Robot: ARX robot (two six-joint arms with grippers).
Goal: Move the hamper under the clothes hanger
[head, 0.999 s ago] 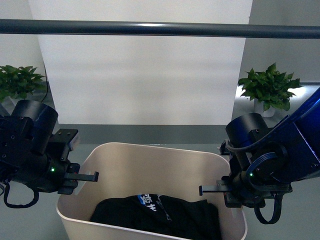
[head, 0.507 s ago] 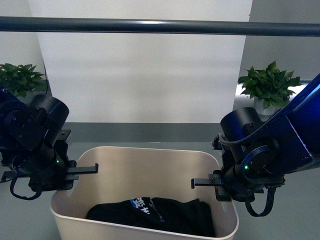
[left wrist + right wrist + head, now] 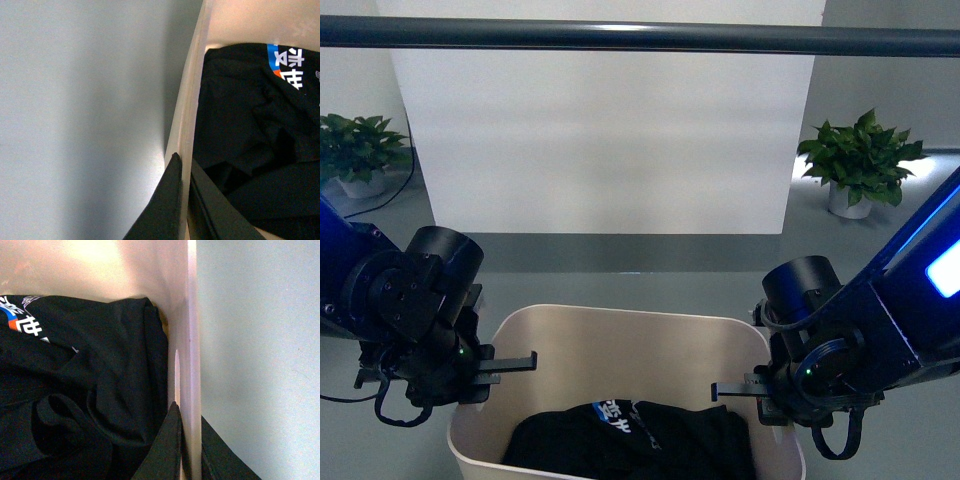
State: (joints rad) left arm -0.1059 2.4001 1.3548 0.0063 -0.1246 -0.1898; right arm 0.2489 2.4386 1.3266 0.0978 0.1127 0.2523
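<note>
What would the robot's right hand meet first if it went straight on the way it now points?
The right hand straddles the end wall of the beige plastic hamper, so that wall is already between its fingers. Further on, it would probably meet the black garment inside; depth is unclear.

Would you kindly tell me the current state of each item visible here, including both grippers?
hamper: upright on the floor, open-topped, held at both short ends.
black garment: crumpled in the hamper's bottom, printed patch facing up.
clothes hanger: bar horizontal, nothing hanging on the visible stretch.
left gripper: shut on the hamper's wall, one finger inside, one outside.
right gripper: shut on the opposite wall likewise.
potted plants: both upright.
</note>
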